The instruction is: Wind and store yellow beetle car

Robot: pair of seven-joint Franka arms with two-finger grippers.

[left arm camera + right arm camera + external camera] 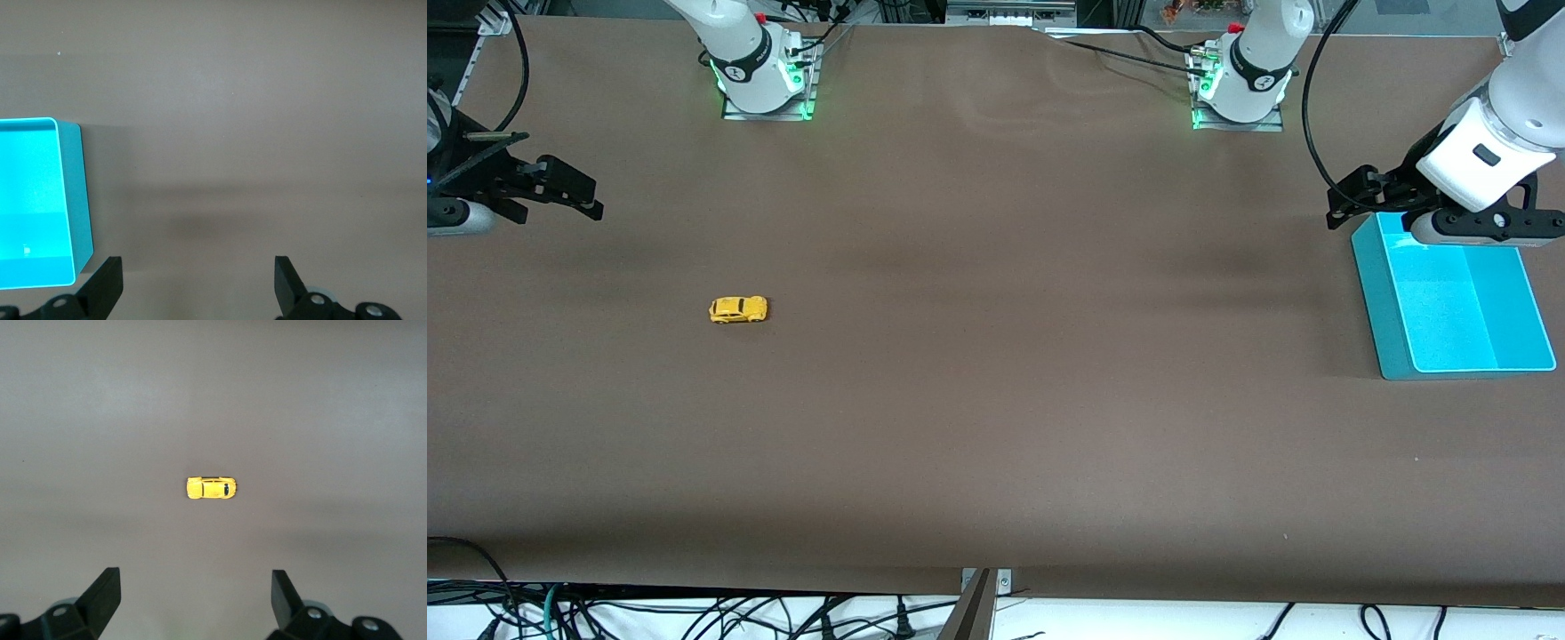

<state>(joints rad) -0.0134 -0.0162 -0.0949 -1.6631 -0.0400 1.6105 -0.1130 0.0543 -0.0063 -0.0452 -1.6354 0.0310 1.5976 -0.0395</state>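
The yellow beetle car (738, 309) stands on its wheels on the brown table, toward the right arm's end. It also shows in the right wrist view (211, 488), out ahead of the jaws and apart from them. My right gripper (574, 191) (195, 583) is open and empty, up over the table's edge at the right arm's end. The teal tray (1374, 293) lies empty at the left arm's end. My left gripper (1344, 200) (197, 273) is open and empty, up over the table beside a corner of the tray (77, 193).
The two arm bases (760, 76) (1240, 84) stand along the table's edge farthest from the front camera. Cables (694, 613) hang below the edge nearest to that camera. Bare brown table lies between the car and the tray.
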